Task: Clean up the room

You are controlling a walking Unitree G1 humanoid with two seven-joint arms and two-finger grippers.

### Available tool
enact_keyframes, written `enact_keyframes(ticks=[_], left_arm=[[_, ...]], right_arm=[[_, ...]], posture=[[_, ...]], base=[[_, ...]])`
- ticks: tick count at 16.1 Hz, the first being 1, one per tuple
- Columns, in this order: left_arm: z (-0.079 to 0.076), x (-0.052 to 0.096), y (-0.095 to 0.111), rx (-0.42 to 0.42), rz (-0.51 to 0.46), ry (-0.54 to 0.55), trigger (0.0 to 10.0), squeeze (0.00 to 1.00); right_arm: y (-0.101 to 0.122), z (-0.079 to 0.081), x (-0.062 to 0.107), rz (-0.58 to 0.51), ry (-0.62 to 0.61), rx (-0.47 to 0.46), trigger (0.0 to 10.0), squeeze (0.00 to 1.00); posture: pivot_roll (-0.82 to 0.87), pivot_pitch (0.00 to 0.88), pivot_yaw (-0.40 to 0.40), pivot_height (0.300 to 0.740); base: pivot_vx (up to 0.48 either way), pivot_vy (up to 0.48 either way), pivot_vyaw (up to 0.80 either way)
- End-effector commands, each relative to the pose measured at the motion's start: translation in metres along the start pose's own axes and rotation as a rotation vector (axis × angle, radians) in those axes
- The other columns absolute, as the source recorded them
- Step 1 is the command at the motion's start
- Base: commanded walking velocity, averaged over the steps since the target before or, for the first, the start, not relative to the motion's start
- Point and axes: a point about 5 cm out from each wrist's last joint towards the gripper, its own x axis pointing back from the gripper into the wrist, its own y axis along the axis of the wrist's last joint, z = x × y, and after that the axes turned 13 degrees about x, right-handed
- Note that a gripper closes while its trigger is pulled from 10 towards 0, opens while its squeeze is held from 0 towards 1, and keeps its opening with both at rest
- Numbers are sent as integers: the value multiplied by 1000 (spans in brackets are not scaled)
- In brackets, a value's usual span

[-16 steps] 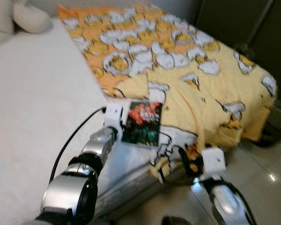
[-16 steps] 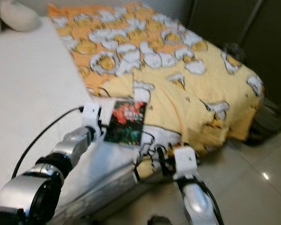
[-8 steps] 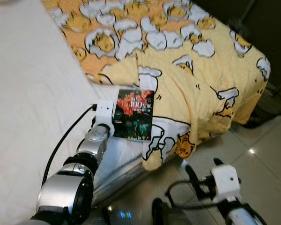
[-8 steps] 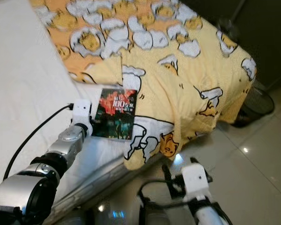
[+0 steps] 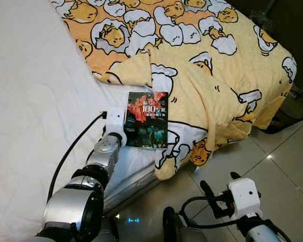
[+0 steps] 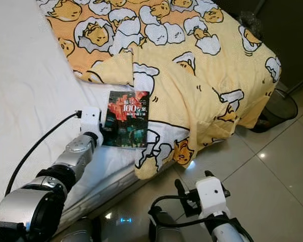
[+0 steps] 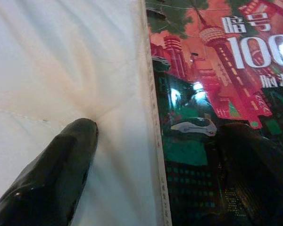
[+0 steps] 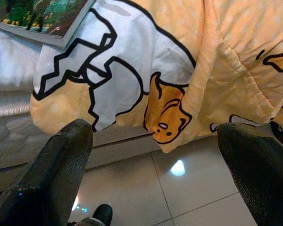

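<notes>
A book (image 5: 147, 120) with a red and green cover lies flat on the white sheet (image 5: 35, 101), near the bed's edge. Its far side touches the yellow cartoon-egg blanket (image 5: 212, 65). My left gripper (image 7: 155, 179) is open astride the book's (image 7: 212, 94) left edge. One finger (image 7: 56, 169) rests on the sheet, the other finger (image 7: 254, 169) on the cover. Lower down, my right gripper (image 8: 155, 169) is open and holds nothing. It hangs over the tiled floor (image 8: 146, 197) and faces the blanket's hanging corner (image 8: 170, 103).
The blanket drapes over the bed's foot and side toward the floor. A dark round basket (image 5: 293, 108) stands on the tiles beyond the bed's corner. Glossy tile floor (image 5: 288, 166) lies to the right of the bed. A black cable (image 5: 70, 151) runs along my left arm.
The camera has tilted down and the picture has sharpened. My right arm shifted a little sideways above the floor. The left gripper stays at the book.
</notes>
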Motion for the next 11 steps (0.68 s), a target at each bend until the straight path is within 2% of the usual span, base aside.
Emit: enact_keyframes(ticks=[1,4,6,7,8,10,11], left_arm=[[-12,2,-18,3,74,-55,10000,0],[-13,3,-20,-21,72,-79,10000,0],[-17,3,-16,-64,34,-109,10000,0],[-20,3,-15,-56,34,-133,10000,0],[-20,4,-20,-42,70,-142,10000,0],[-18,9,-47,11,240,-140,10000,0],[-17,11,-52,25,265,-130,10000,0]], right_arm=[[-1,1,2,13,16,10,10000,0],[-2,3,2,22,25,9,10000,0],[-5,2,0,29,29,12,10000,0],[-5,2,-1,31,28,12,10000,0],[-4,2,-2,31,29,12,10000,0],[-5,5,-3,37,42,11,10000,0],[-5,6,-3,37,45,11,10000,0]], posture=[[-260,260,-74,740],[-249,254,-72,740],[-237,255,-70,740],[-235,256,-70,740],[-229,258,-69,740],[-225,260,-71,740],[-226,262,-72,740]], base=[[0,0,0],[0,0,0],[0,0,0],[0,0,0],[0,0,0],[0,0,0],[0,0,0]])
